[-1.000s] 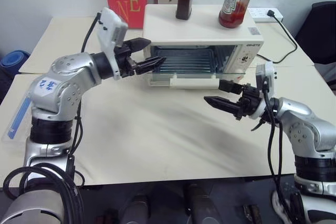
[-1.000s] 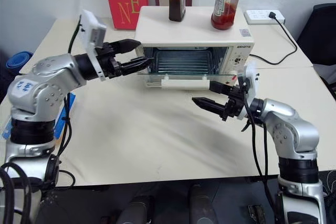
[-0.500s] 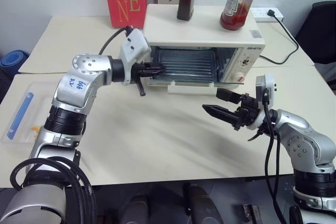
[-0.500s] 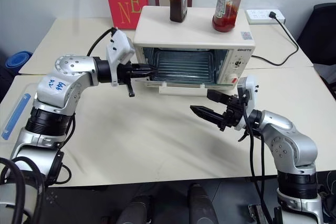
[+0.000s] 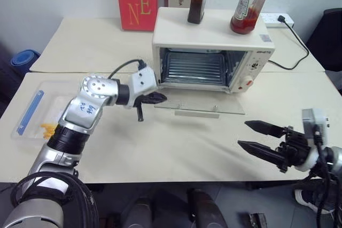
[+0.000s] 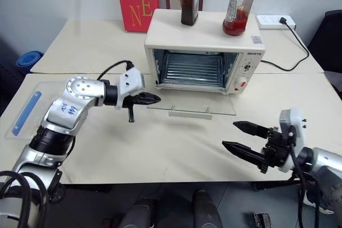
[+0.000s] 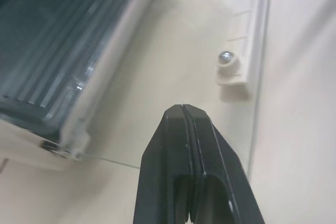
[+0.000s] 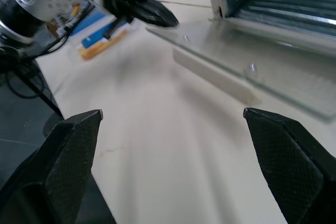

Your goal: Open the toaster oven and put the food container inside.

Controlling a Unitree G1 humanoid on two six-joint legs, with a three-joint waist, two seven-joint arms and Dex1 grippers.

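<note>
Two claws, neither holding anything. Left gripper [image 5: 158, 97] is pinched fully closed, empty, tip at the left corner of the dropped glass door [image 5: 200, 105]. Right gripper [image 5: 261, 138] is spread wide, empty, hovering over bare table [image 5: 176, 148] near the front edge, well right of the door.

Toaster oven [image 5: 214, 46] is open: door is swung down, its handle edge still above the table, white handle [image 5: 196, 114] facing the robot, wire rack [image 5: 195, 68] exposed. Judging by that, step one looks done.

Food container [image 5: 32, 113] sits at the far left of the table, outboard of the left arm's elbow, well apart from the oven. Its blue clip strip [image 5: 30, 111] runs roughly front-to-back, slightly tilted, so the long axis points away from the robot. Yellow food [image 5: 49, 128] shows at its near end.

Key relation: container lies left of and behind the left claw's pointing direction; claw faces right, toward the oven. Left arm is clearly nearer, right is across the whole table. Likely next: left swings back outward, opens, grips across the short side.
</note>
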